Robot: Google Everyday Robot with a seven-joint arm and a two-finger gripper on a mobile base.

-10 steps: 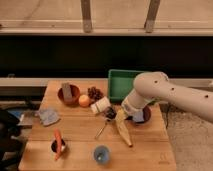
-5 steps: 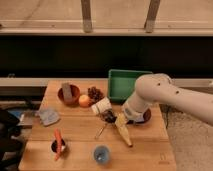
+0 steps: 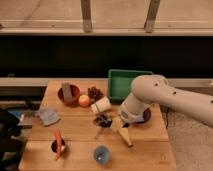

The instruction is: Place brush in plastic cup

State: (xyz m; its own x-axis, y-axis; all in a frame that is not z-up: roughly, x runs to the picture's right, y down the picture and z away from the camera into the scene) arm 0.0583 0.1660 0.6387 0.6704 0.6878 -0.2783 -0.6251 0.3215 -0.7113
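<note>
The brush (image 3: 102,120) lies on the wooden table (image 3: 75,127) near its middle, with its slim handle pointing toward the front. The small blue plastic cup (image 3: 102,154) stands upright near the front edge, below the brush. My gripper (image 3: 116,120) is at the end of the white arm, well above the table, with its dark fingers over the brush handle and above a banana (image 3: 123,134). The gripper is well apart from the blue cup.
A green tray (image 3: 121,82) sits at the back. A brown bowl with a sponge (image 3: 67,94), an orange (image 3: 84,101), grapes (image 3: 95,93) and a tipped cream-white cup (image 3: 101,105) are nearby. A black cup with a carrot (image 3: 58,145) and a grey cloth (image 3: 48,116) lie at the left.
The arm has moved slightly left and a little up, with the gripper above the brush handle. The objects have not moved.
</note>
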